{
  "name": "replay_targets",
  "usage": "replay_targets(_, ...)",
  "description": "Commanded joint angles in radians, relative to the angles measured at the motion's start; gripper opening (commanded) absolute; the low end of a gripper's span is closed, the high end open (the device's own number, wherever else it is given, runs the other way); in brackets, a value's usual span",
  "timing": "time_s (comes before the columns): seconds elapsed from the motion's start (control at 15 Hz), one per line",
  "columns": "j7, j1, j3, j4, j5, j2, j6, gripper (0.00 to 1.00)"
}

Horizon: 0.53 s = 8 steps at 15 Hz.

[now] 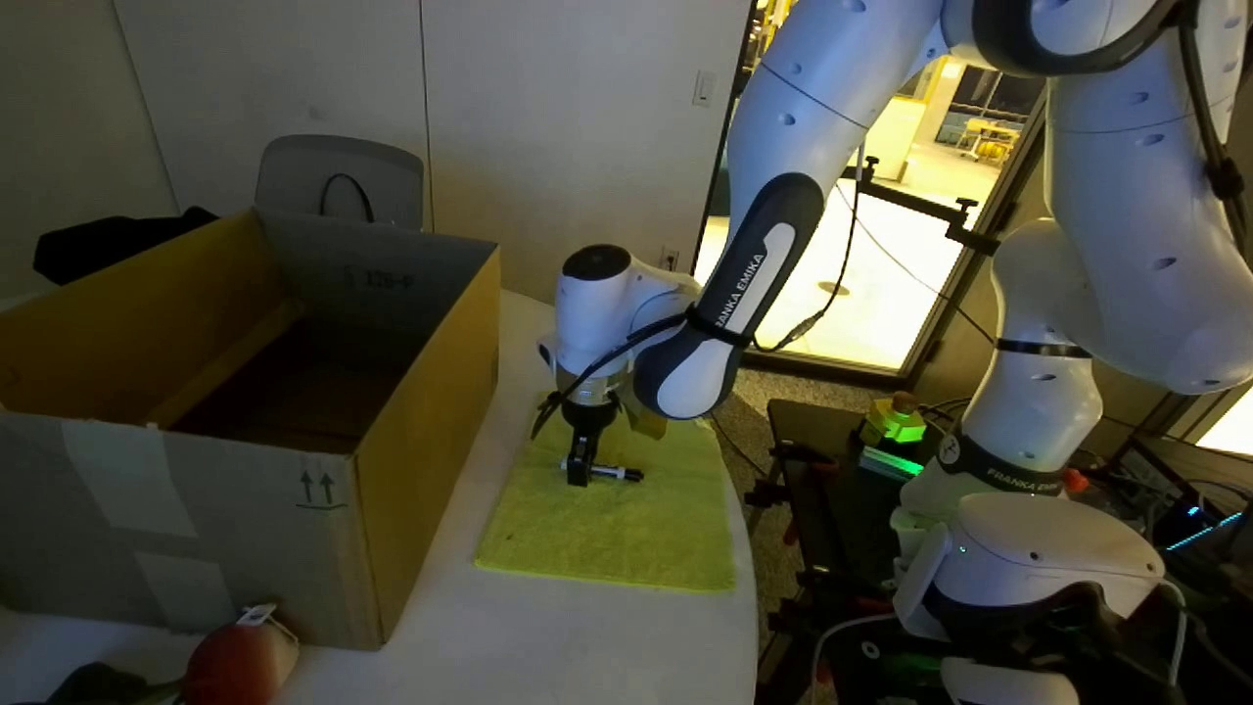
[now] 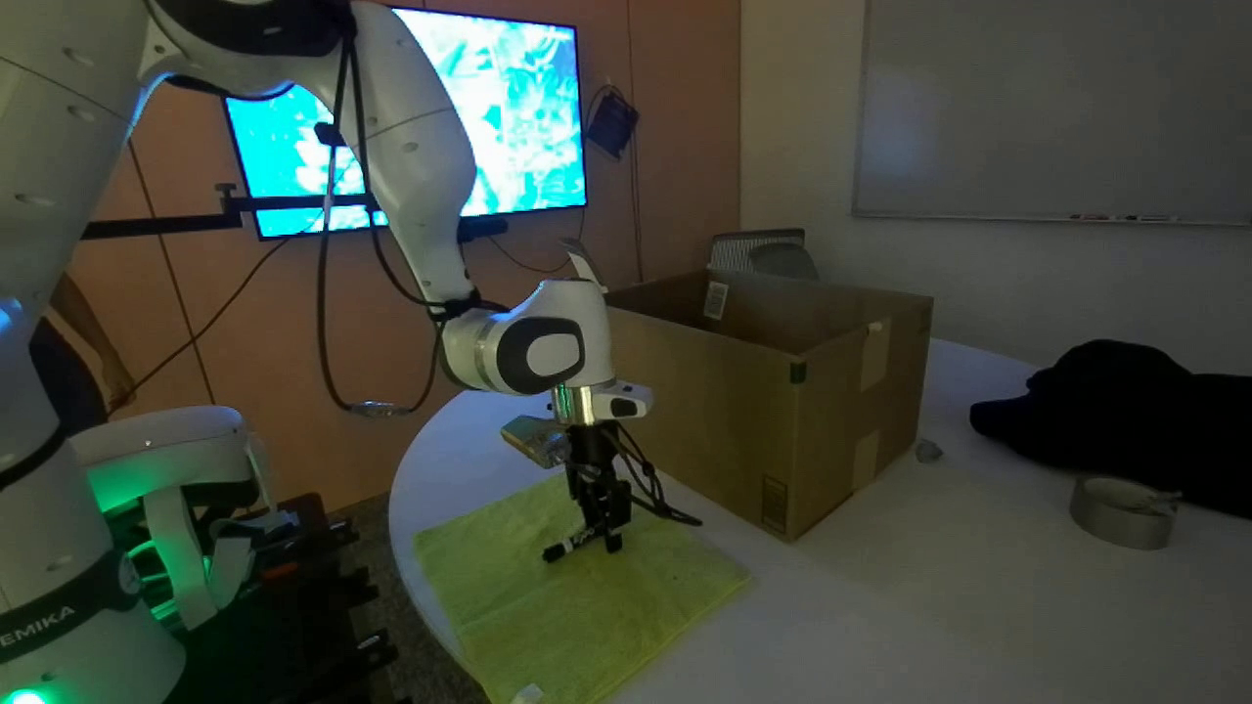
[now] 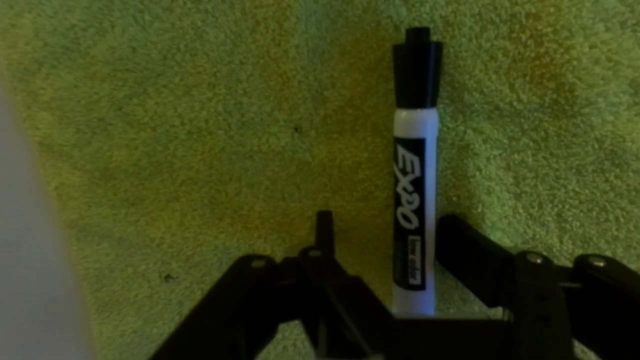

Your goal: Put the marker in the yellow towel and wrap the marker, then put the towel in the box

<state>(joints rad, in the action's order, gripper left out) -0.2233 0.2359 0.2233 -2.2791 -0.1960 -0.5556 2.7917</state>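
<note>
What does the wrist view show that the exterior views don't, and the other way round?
Only the wrist view makes the EXPO lettering on the marker readable and shows yellow towel between the marker and one of the gripper's fingers.

Only the exterior views show the cardboard box, the robot arm and the grey chair.

All share the unwrapped marker on the towel, with the gripper at it.

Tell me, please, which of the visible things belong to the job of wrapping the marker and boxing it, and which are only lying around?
For the job:
marker
towel
box
pincer, open

Only lying around, it seems:
grey roll
dark bundle
reddish thing
small lump
</note>
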Motion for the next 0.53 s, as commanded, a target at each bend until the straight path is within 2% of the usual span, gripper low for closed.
replay_targets(0.0,-0.058,0.041,0.046,-0.017,-0.048,0.042,-0.003,0.90)
replay_targets(0.13,-0.063,0.042,0.038,-0.028,-0.053,0.060,0.005,1.00)
replay_targets(0.33,-0.059,0.045,0.000,-0.043,-0.048,0.066,0.046,1.00)
replay_targets(0.47,-0.031,0.032,-0.048,-0.056,-0.026,0.065,0.086,1.00)
